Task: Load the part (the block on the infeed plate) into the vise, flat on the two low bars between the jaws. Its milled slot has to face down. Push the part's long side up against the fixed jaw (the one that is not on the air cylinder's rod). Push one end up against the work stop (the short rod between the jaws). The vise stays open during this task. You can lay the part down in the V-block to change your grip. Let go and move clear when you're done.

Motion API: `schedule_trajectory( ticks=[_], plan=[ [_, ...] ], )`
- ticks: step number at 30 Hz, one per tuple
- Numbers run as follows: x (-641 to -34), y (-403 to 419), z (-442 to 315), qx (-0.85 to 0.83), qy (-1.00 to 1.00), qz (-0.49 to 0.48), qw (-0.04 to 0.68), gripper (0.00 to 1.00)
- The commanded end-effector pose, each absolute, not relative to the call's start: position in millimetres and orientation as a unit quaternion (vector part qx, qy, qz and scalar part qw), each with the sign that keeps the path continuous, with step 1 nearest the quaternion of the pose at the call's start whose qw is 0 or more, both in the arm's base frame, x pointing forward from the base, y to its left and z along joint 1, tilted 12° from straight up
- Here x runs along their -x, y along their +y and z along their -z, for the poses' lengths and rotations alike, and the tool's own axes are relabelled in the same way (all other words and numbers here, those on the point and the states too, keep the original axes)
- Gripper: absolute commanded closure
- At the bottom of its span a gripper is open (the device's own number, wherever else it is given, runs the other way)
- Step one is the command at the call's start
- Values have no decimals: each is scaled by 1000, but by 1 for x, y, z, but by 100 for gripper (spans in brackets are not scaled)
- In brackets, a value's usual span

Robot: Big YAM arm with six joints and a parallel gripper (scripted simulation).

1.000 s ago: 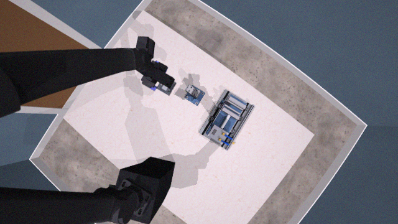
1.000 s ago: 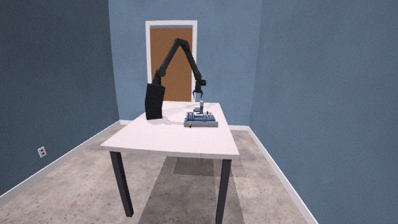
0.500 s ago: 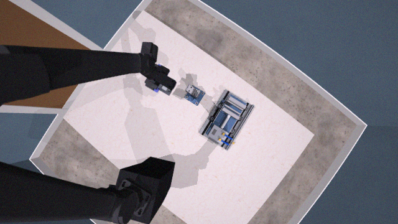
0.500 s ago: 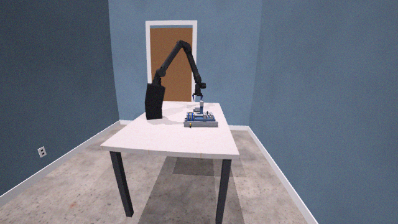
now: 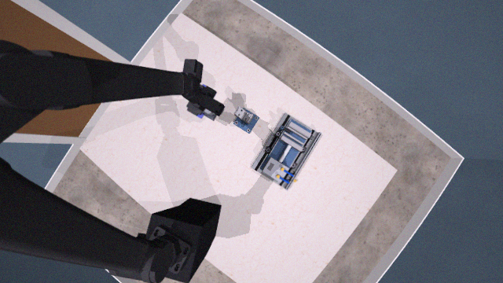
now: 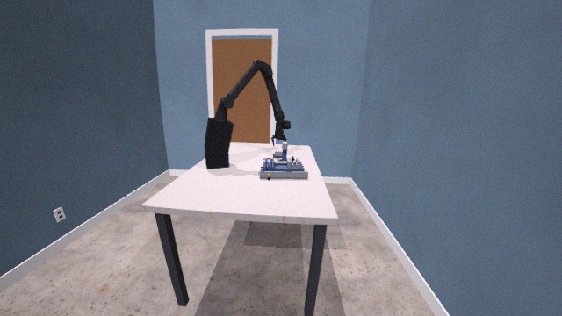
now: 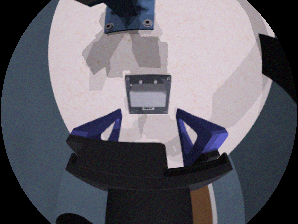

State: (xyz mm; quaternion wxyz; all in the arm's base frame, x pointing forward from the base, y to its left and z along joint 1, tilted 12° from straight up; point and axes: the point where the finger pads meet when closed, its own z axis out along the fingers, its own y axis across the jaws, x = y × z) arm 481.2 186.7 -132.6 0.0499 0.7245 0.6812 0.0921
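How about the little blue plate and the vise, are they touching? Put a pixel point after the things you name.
Apart. The top view shows a strip of pale, shadowed table between the little blue plate [image 5: 249, 126] [image 7: 131, 26] and the vise [image 5: 291, 141] [image 6: 284, 175].

claw [image 5: 207, 103] [image 6: 279, 143] [image 7: 149, 112] now lower, elbow [image 6: 262, 67] dipped slightly
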Motion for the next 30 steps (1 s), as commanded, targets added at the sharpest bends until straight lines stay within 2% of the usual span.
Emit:
schedule_trajectory(
  ticks=[1,30],
  plan=[
    [-498,187,139,-724,680,-103,55,19],
    [-505,189,183,-723,681,-101,53,19]
  ],
)
